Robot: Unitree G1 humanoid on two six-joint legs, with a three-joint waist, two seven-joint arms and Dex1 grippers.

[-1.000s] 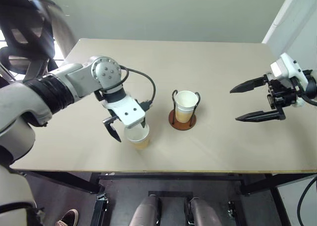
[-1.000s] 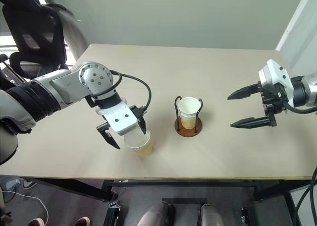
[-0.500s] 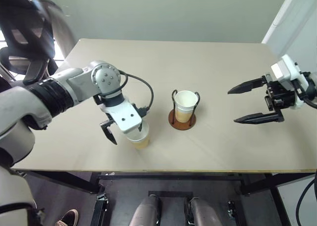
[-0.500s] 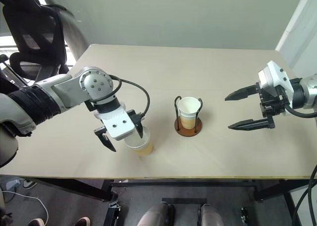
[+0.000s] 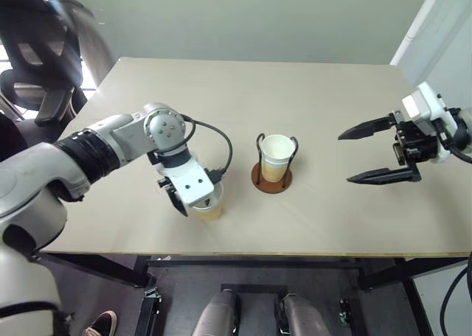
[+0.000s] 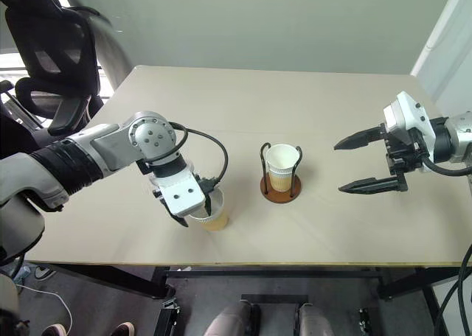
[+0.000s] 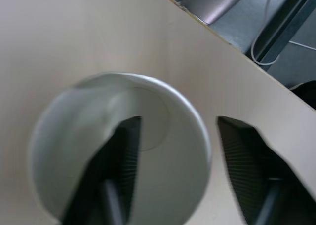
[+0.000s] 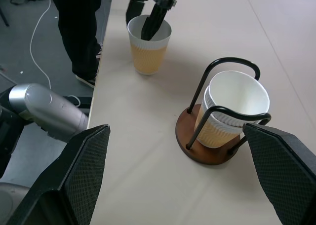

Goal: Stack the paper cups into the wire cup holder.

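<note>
A tan paper cup (image 5: 210, 209) stands near the table's front edge, left of the wire cup holder (image 5: 258, 180). My left gripper (image 5: 195, 200) points down over it. One finger (image 7: 123, 151) is inside the cup (image 7: 168, 185) and the other finger (image 7: 242, 161) is outside the wall. The jaws are narrowed, with a gap left between the inner finger and the wall. The holder (image 8: 217, 153) carries two nested paper cups (image 8: 234, 101) between its black wire loops. My right gripper (image 5: 345, 159) hangs open to the right, well apart from the holder.
The table's front edge (image 5: 243, 253) runs just before the cup. A black office chair (image 5: 37, 49) stands at the back left. A person's dark-trousered leg (image 8: 81, 32) is beside the table near the cup. A wall (image 5: 435, 34) rises at the right.
My left gripper has sunk onto the cup and its jaws have narrowed, one finger going inside the rim. The right gripper has kept still.
</note>
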